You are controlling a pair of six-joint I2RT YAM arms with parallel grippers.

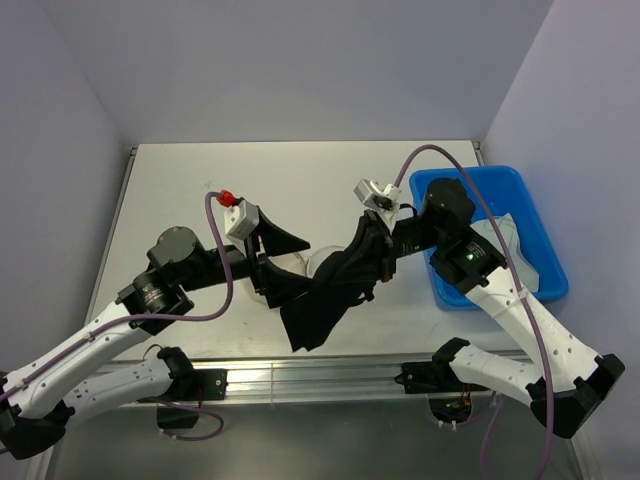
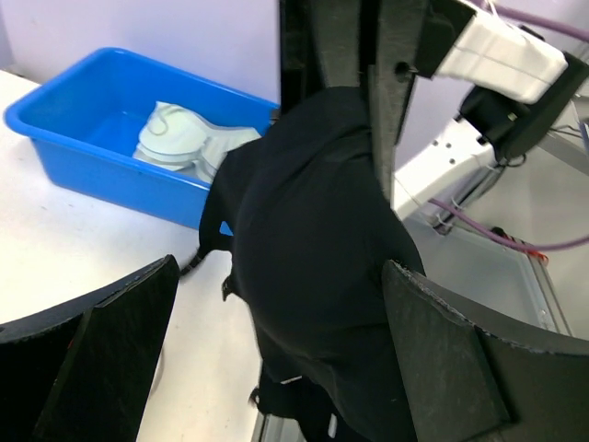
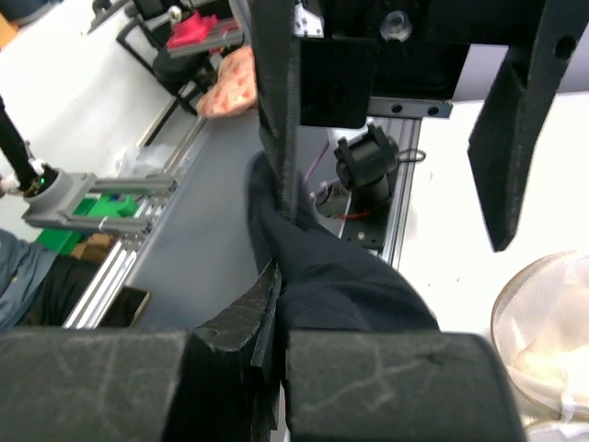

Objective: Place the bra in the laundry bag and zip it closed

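The black bra (image 1: 325, 295) hangs at centre frame in the top view, pinched at its upper end by the right gripper (image 3: 279, 318), fingers clamped tight on the cloth. The left gripper (image 2: 281, 267) is spread wide, one finger on either side of the bra. The mesh laundry bag (image 3: 543, 327) sits on the bench (image 1: 180, 190), peeking out beside the bra. At far right is the blue bin (image 1: 490, 190), with pale items inside.

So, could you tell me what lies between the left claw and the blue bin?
The black bra, pinched by the right claw, hangs there; the left wrist view shows it.
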